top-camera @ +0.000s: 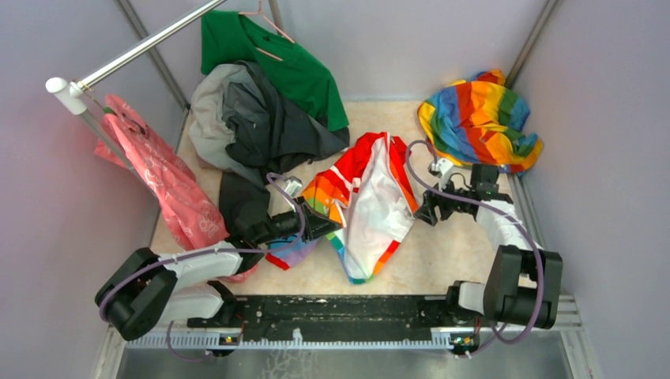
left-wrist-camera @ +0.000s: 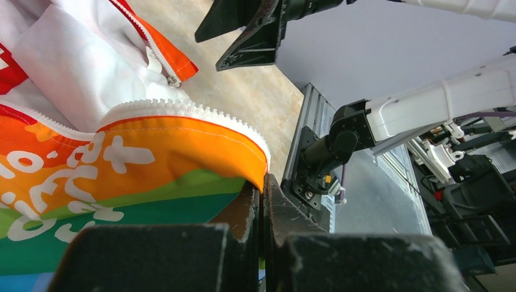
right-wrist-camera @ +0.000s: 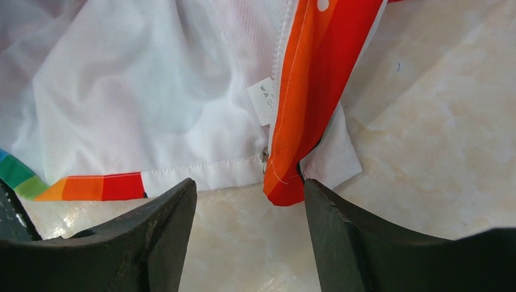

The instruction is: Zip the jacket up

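Top view: the jacket lies spread open in mid table, white inside up, betw. both arms. The left gripper is at its left edge; left wrist view shows the jaws pressed tight on the orange hem w/ white zipper teeth. The right gripper is at the right edge, jaws apart, holding nothing; in right wrist view the orange zipper strip ends betw. its fingers, a small metal slider just beside. A rainbow cloth sits far right.
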